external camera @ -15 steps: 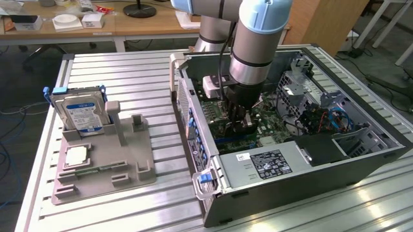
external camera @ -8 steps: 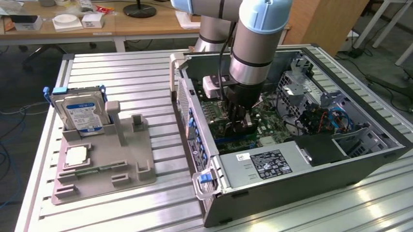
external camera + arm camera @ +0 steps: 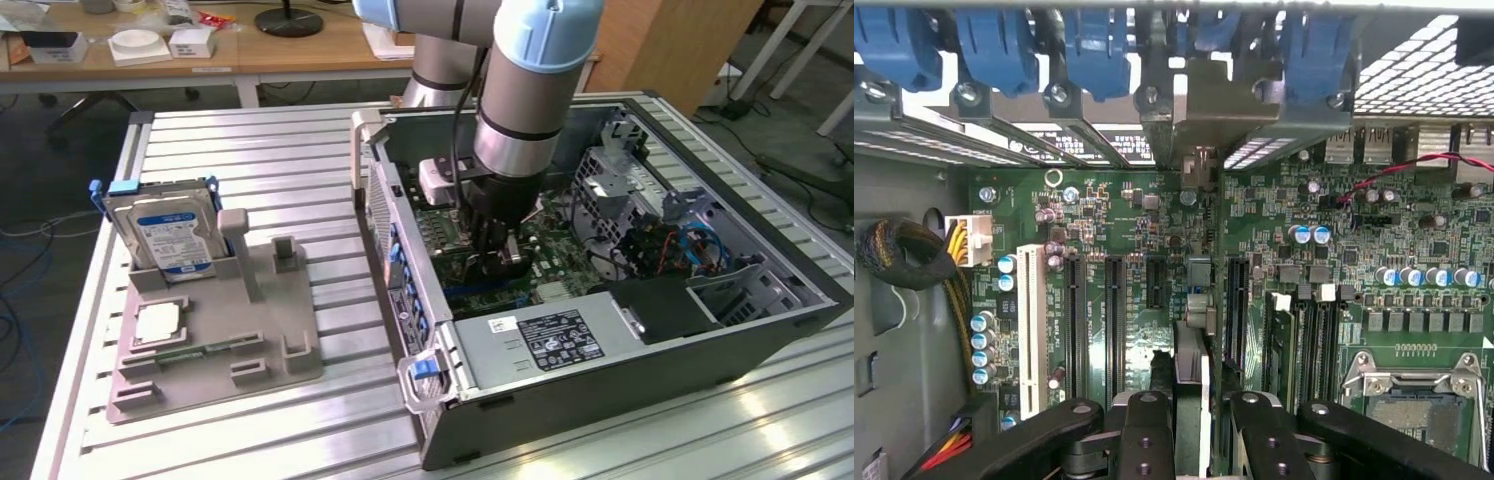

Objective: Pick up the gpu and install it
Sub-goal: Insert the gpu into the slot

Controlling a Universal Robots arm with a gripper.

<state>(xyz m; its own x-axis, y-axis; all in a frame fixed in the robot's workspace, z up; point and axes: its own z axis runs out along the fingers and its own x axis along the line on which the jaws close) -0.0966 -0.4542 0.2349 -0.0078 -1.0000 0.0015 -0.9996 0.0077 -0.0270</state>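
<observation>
The gpu (image 3: pixel 1191 360) shows edge-on in the wrist view as a thin dark card standing upright over the green motherboard (image 3: pixel 1124 215). Its silvery bracket (image 3: pixel 1204 110) reaches the rear slot openings of the case. My gripper (image 3: pixel 1192 410) is shut on the card, with one black finger (image 3: pixel 1144 430) on each side. The card stands between the long black expansion slots (image 3: pixel 1112 310); I cannot tell whether it is seated. In the exterior view my gripper (image 3: pixel 497 255) is deep inside the open computer case (image 3: pixel 601 345), just above the motherboard.
Blue slot clips (image 3: pixel 1094 45) line the case's rear wall. A CPU socket (image 3: pixel 1414 385), memory modules (image 3: pixel 1299 330) and a cable bundle (image 3: pixel 904 255) surround the slots. On the exterior view's left, a grey fixture (image 3: pixel 267 340) holds a hard drive (image 3: pixel 163 235) and a memory stick (image 3: pixel 200 350).
</observation>
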